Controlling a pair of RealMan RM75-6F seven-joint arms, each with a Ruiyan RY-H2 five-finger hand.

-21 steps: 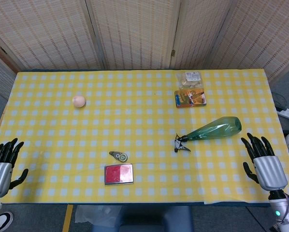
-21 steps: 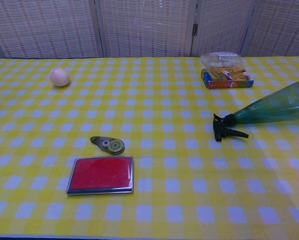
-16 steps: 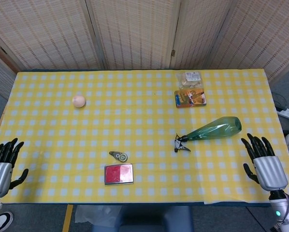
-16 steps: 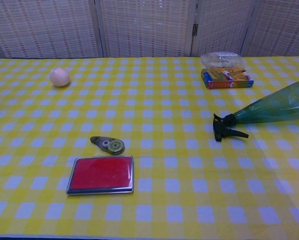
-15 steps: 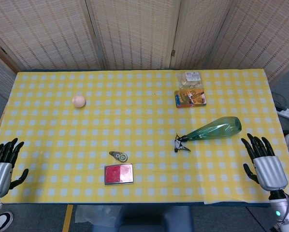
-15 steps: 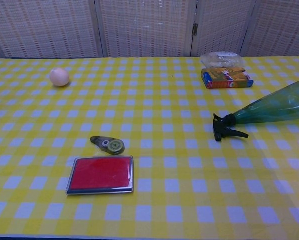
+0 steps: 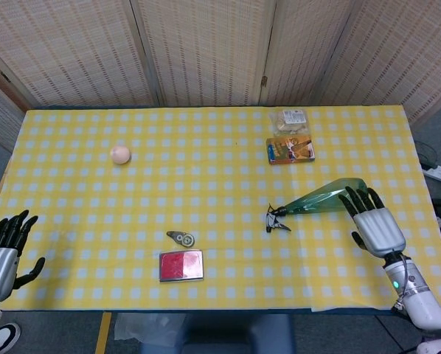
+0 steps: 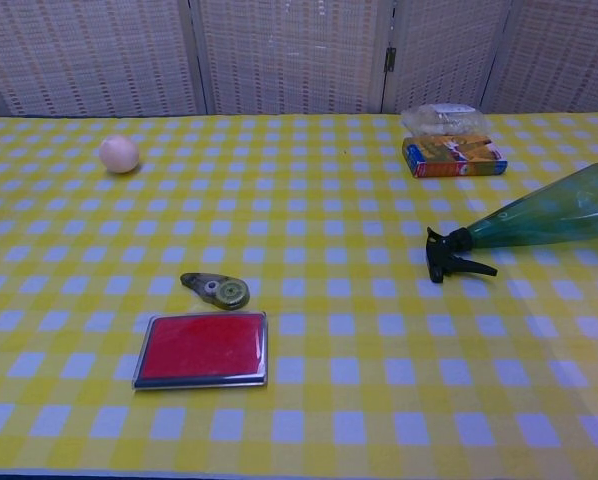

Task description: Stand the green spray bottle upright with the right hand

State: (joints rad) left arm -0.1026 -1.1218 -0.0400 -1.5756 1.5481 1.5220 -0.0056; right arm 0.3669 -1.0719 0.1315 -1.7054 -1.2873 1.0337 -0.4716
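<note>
Chest view: tapered translucent green spray bottle (image 8: 554, 214)

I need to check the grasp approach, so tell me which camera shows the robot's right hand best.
The head view. It shows the right hand, a silver palm with spread black fingers, at the wide end of the lying green spray bottle, fingertips over its edge; whether they touch it is unclear. The chest view shows the bottle but no hand at all.

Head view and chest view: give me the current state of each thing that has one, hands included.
green spray bottle: lying on its side, black trigger head pointing left
right hand: fingers spread, at the bottle's wide end, holding nothing
left hand: fingers apart, holding nothing, at the table's left edge
red case: closed, lying flat
snack box: lying flat, clear packet behind it
</note>
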